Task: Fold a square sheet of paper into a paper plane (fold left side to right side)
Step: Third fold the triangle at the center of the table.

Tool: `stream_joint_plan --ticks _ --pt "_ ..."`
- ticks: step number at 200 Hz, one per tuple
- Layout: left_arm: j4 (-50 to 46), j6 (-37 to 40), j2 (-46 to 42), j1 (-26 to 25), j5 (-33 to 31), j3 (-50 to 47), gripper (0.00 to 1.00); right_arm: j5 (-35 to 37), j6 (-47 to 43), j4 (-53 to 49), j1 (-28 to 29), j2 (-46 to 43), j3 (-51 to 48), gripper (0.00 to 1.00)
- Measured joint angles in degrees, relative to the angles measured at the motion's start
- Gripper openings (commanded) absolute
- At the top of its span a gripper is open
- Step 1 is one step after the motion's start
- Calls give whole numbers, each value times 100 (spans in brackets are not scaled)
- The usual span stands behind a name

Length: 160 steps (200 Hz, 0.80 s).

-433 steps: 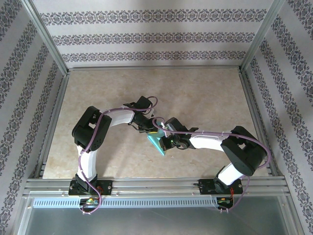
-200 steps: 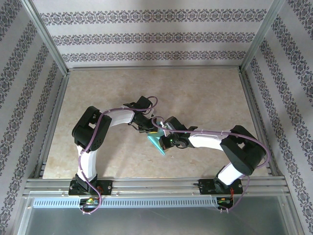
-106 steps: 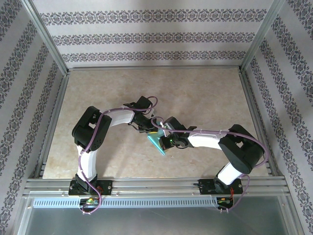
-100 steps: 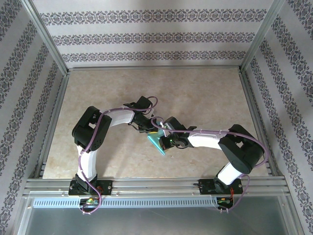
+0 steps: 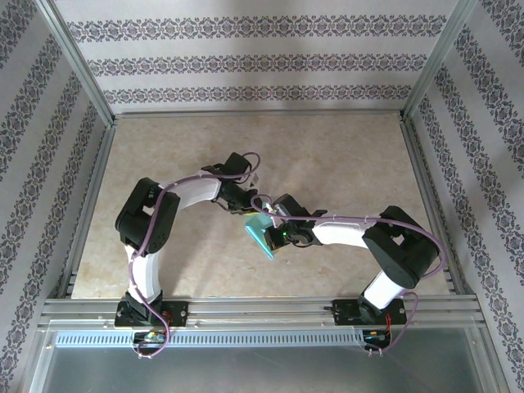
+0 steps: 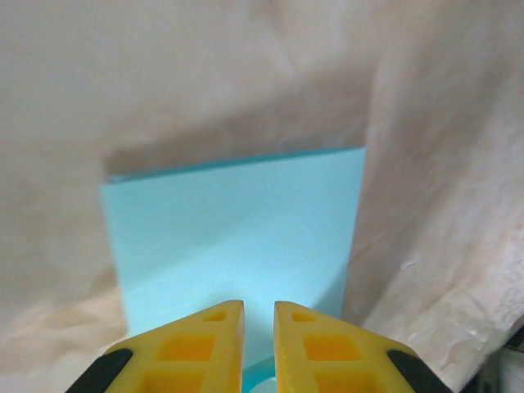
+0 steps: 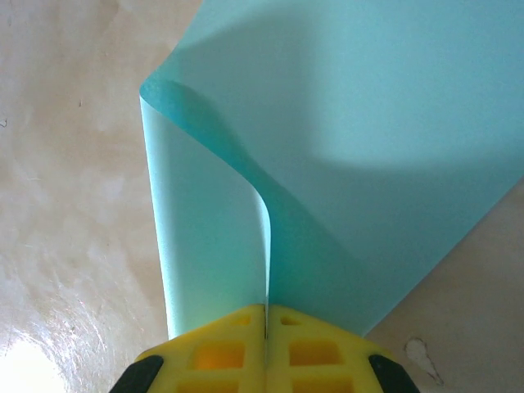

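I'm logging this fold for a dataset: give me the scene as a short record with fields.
item: thin teal-blue sheet of paper on the beige marbled table
paper state: one edge lifted and curled over, bend uncreased
right pincer: shut on the lifted edge
left pincer: fingers slightly apart, facing the sheet; grip unclear

Top external: high above and behind the arm bases at 6 o'clock, facing down and forward, far enough to take in the whole table (image 5: 352, 164).
Left wrist: rides the left gripper (image 6: 259, 309), looking past its fingertips, very near.
Right wrist: rides the right gripper (image 7: 266, 311), equally near.
Shared: the square sheet of paper (image 5: 260, 237) near centre, with bare table around it.
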Motion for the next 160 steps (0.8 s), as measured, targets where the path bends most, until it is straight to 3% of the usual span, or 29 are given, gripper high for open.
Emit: stream_joint_plan --ticks 34,67,109,160 --pt "328 -24 -1152 444 15 -922 9 -2 0 0 0 0 0 0" --pt "949 -304 -1847 437 378 -2076 7 -35 -2 0 0 7 4 0" --pt "1818 -1021 -1996 33 809 -2870 6 -55 0 20 0 35 26 0" --pt "2656 -1550 -1755 -402 970 -2953 4 -57 0 17 0 44 37 0"
